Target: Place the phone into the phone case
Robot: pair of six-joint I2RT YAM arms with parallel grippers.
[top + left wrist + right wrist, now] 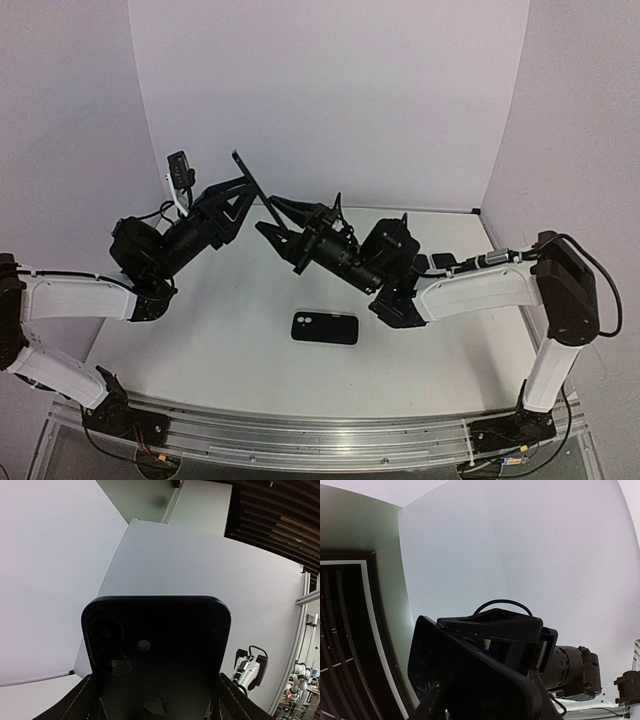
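Left gripper: the left gripper (243, 195) is clamped on the phone (160, 650), one finger on each long edge of its lower half, and holds it in the air.
Phone: it stands almost edge-on to the top camera, tilted, its camera end sticking out above the left fingers. Its back, with the two lenses, faces the left wrist camera.
Right gripper: the right gripper (272, 217) sits just beside the lower end of the phone, fingers pointing at it from the opposite side. Whether its jaws have met the phone or are apart around it, I cannot tell.
Phone case: the phone case (325, 327) lies flat on the table (230, 320), well below both grippers and nearer the right arm's side, untouched.
Step in hand: judged as a handover or regrip in the air, so the phone can be turned to suit the case.
How to do it well: the right fingers should close squarely on the front and back of the phone, clear of the left fingers, before the left lets go.
Risk: a grip near one corner could let the smooth phone swing or slip.
Next: the phone probably needs bringing down flat over the case, lenses lined up with the cutout end.
Progress: early; the phone and the case are well apart.
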